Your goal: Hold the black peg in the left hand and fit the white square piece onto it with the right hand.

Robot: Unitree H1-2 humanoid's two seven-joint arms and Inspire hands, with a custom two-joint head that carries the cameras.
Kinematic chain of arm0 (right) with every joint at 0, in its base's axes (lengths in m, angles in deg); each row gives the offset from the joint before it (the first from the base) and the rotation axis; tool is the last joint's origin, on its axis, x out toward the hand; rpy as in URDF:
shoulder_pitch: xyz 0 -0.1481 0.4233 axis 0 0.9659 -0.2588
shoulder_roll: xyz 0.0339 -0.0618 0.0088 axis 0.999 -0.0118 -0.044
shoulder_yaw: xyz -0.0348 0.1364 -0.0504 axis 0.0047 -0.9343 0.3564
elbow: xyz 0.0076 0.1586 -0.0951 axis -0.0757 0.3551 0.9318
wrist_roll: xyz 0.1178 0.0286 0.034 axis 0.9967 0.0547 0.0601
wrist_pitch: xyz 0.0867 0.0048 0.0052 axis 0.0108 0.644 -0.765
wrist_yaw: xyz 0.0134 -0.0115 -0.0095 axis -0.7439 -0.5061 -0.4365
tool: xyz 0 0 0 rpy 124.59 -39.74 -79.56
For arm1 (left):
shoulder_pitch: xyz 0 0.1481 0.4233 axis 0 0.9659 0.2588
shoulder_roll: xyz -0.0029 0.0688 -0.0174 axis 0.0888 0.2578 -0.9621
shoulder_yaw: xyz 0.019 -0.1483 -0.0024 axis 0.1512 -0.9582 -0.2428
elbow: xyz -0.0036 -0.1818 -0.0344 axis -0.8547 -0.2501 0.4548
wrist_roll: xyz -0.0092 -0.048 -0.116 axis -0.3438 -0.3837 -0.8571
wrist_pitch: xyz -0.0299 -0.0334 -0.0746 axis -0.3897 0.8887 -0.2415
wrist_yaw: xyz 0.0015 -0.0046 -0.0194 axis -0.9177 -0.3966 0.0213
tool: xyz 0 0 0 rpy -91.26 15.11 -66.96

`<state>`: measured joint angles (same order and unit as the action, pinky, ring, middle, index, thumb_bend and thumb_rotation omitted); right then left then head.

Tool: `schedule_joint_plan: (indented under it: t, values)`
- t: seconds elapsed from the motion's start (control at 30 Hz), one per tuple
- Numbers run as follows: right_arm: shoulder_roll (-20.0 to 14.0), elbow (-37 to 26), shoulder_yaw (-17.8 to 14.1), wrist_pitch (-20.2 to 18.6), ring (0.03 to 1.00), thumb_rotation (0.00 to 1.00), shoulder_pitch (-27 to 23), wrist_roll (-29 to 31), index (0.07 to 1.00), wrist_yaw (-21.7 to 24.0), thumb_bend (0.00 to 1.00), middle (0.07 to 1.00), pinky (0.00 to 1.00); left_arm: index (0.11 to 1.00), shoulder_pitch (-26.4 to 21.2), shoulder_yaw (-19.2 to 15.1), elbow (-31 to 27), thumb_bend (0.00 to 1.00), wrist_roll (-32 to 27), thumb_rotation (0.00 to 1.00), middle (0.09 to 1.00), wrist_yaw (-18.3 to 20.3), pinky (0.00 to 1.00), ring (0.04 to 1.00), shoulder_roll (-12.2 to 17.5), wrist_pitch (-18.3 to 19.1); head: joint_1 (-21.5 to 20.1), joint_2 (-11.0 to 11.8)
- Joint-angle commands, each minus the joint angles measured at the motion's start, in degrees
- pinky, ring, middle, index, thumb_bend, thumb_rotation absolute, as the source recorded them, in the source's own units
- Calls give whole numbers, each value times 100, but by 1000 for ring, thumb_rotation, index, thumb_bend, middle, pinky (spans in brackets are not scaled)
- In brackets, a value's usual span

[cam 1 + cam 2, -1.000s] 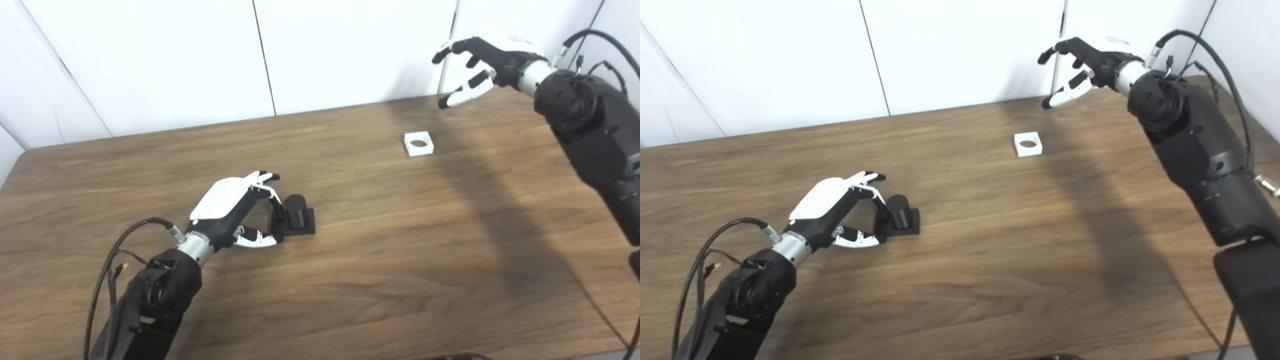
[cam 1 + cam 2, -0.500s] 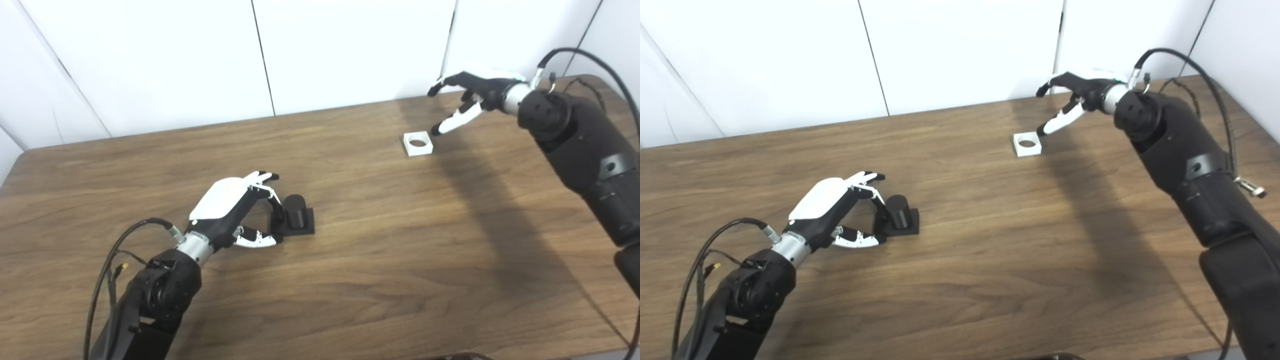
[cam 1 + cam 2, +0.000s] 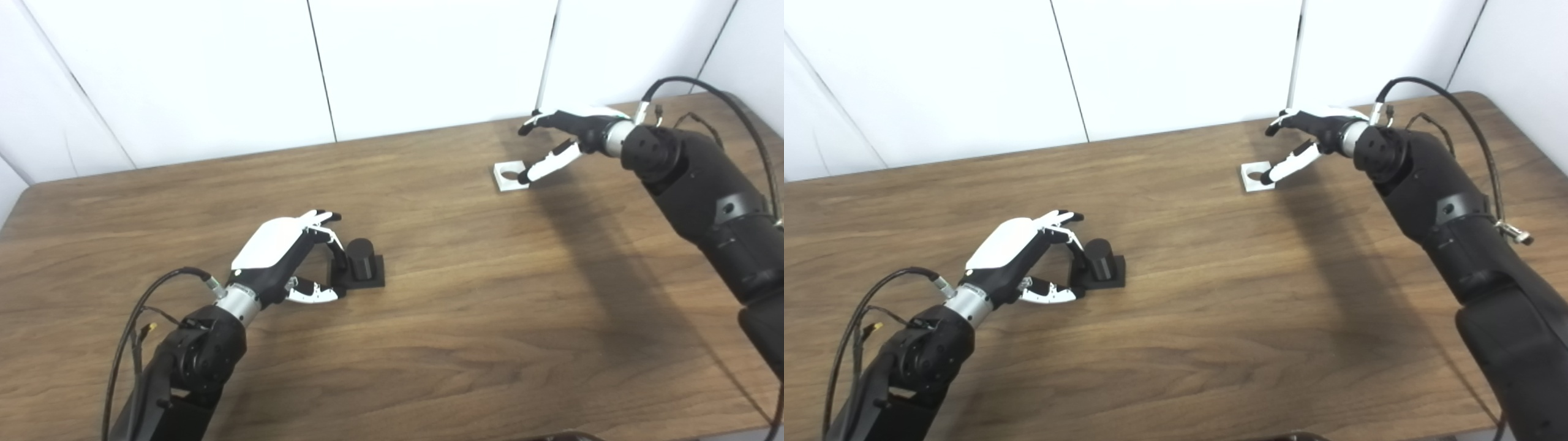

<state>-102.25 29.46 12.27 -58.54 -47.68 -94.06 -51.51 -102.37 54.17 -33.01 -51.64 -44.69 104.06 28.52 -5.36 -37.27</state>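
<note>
The black peg (image 3: 362,262), a short cylinder on a square black base, stands upright on the wooden table (image 3: 429,306) left of centre. My left hand (image 3: 285,257) lies just left of it, fingers curled toward the base and touching its near-left edge; the peg rests on the table. The white square piece (image 3: 508,174) with a round hole lies flat at the far right. My right hand (image 3: 560,138) hovers over its right side, fingers spread, the thumb tip reaching down over the hole and hiding part of the piece.
White wall panels (image 3: 429,61) rise directly behind the table's far edge. The table's right corner (image 3: 1488,98) curves near my right forearm (image 3: 1427,190). A cable (image 3: 135,318) loops off my left wrist. Bare wood lies between the two objects.
My right hand came down from high above the table to just over the white piece. The left hand and the peg have stayed where they were.
</note>
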Motion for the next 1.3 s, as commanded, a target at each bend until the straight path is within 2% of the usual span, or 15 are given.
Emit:
schedule_joint_plan:
  t: [0.0,0.7,1.27]
  values:
    - [-97,-14,-40,95,1000,508,-367,-4,863,-67,904,1000,1000,496,87,19,135,520,113,82,929,111,943,971,123,191,9,-4]
    - [64,193,104,204,1000,499,-304,-36,852,-180,883,1000,1000,496,140,27,184,520,131,81,929,27,936,968,106,192,93,-19]
    - [233,270,123,261,1000,424,-214,-32,838,-338,851,996,1000,496,119,35,137,520,151,81,931,44,946,970,105,307,161,-57]
